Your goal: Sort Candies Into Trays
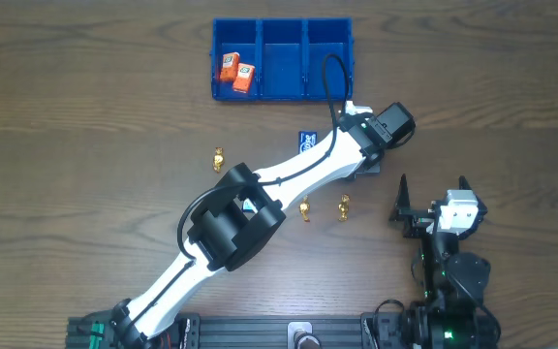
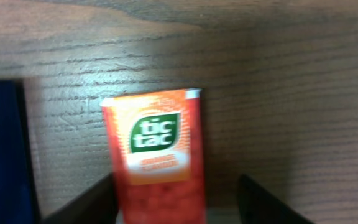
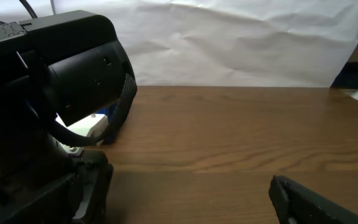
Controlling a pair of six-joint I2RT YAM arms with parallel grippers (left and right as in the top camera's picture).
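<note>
An orange candy box [image 2: 154, 155] lies on the wooden table between the two fingers of my left gripper [image 2: 176, 182], which is open, with a gap on one side of the box. From above, that gripper [image 1: 361, 167] sits right of centre, below the blue tray [image 1: 281, 98]. The tray's left compartment holds two orange boxes [image 1: 228, 66] [image 1: 244, 78]. A blue candy packet [image 1: 307, 142] lies beside the left arm. Three small gold candies [image 1: 219, 159] [image 1: 305, 209] [image 1: 344, 206] are scattered on the table. My right gripper [image 1: 432, 201] stands open near its base, holding nothing.
The left arm's white links [image 1: 289, 174] cross the table diagonally over the middle. Its black wrist [image 3: 73, 74] looms close in the right wrist view. A white backdrop [image 3: 241, 43] stands past the table's edge.
</note>
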